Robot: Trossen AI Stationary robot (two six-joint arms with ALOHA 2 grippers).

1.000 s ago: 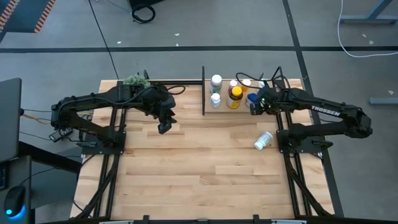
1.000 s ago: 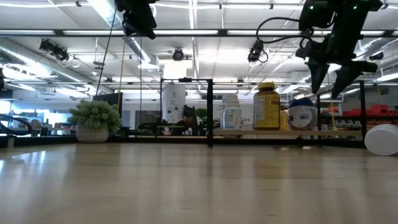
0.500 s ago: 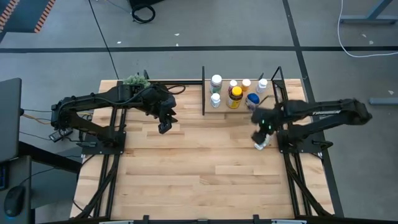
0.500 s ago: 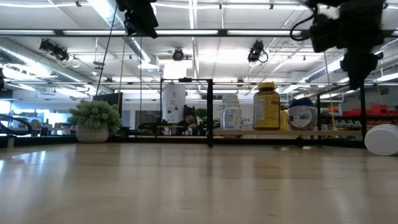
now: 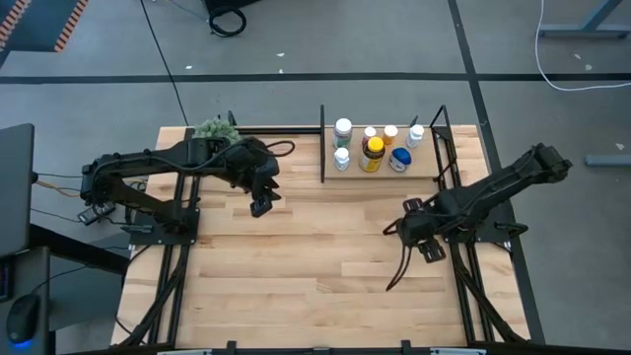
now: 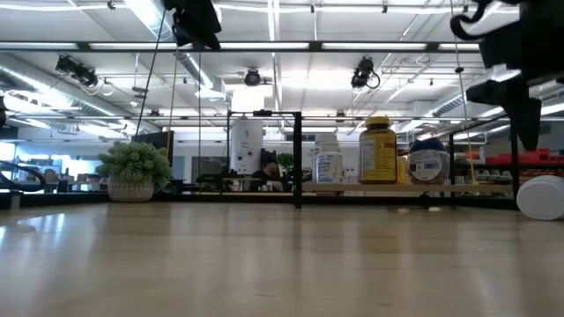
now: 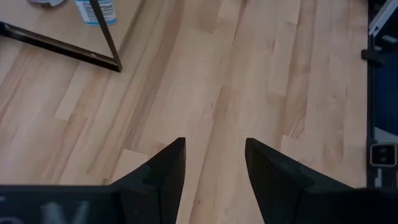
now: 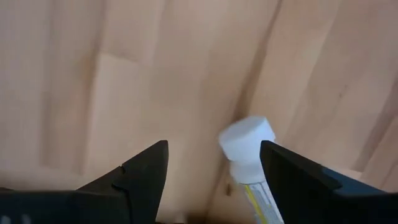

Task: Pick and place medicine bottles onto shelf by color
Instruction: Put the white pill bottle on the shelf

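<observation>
Several medicine bottles stand upright on the shelf (image 5: 347,173) at the far middle, among them an amber bottle with a yellow lid (image 5: 373,150) and a blue-lidded bottle (image 5: 399,158). One white-capped bottle (image 8: 247,142) lies on its side on the tabletop near the right edge; it also shows in the low view (image 6: 541,197). My right gripper (image 8: 214,155) is open above it, one finger on either side of its cap, apart from it. In the high view my right gripper (image 5: 412,229) hides that bottle. My left gripper (image 7: 214,149) is open and empty above the table at the left (image 5: 259,204).
A green fuzzy plant ball (image 5: 212,128) in a pot stands at the far left corner. The shelf's black posts (image 5: 322,143) rise at its ends. Bare wooden planks (image 5: 315,266) fill the middle and near side. A dark cable (image 5: 396,274) trails near my right gripper.
My right gripper has gone from the shelf's right end, beside the blue-lidded bottle, toward the table's near edge and down, and now stands over the lying white-capped bottle. The bottles have stayed where they were.
</observation>
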